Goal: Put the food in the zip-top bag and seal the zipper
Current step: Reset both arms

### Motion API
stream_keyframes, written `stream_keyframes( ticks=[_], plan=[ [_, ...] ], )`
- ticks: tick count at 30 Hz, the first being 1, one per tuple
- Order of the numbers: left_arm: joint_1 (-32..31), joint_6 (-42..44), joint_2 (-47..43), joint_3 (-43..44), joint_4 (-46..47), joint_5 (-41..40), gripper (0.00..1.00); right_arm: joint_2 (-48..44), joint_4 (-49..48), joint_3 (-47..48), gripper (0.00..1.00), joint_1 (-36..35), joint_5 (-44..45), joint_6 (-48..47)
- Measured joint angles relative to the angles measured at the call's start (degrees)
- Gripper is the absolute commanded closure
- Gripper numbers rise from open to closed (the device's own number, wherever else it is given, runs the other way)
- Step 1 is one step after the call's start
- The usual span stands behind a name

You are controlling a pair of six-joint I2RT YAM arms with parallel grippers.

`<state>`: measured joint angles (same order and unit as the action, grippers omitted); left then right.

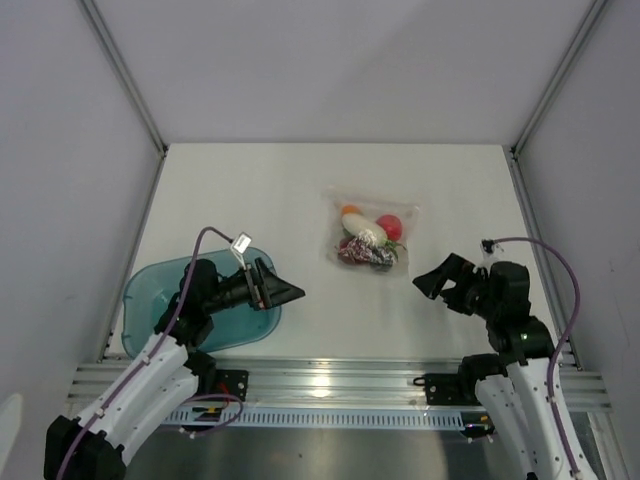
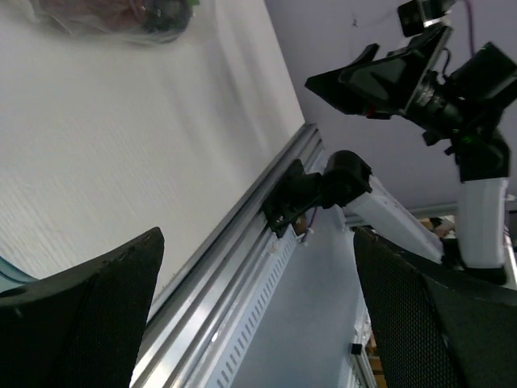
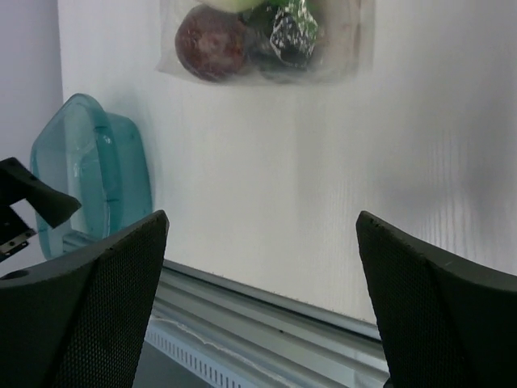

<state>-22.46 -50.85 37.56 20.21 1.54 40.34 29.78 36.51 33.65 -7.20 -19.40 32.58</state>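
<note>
Clearly both jaws are spread wide and empty, left gripper (image 1: 290,291) and right gripper (image 1: 426,283) well apart from the zip-top bag (image 1: 340,203), which lies flat on the table (image 1: 250,190), about centre, w/ the food (image 1: 388,225) showing inside. We judge the pouch light, thin, crinkly & slippery, so we'd pinch bare film at the zipper edge, tho we can't tell which edge that is.

One zip-top bag (image 1: 342,200) of uncountably bunched food (image 1: 368,233), one teal tray (image 1: 150,290), one left gripper (image 1: 285,284), one right gripper (image 1: 432,286).
</note>
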Motion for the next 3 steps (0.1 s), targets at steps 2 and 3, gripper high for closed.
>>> stream_keyframes(
  ticks=[2,3],
  plan=[
    [0.09,-3.02,-4.04,-5.25,5.29,0.96,0.01,-6.29,1.77,-2.89,0.01,0.02,-0.35,1.99],
    [0.09,-5.35,-6.4,-9.25,11.3,1.64,0.01,-9.16,2.27,-4.09,0.0,0.0,-0.7,2.82]
  ],
)
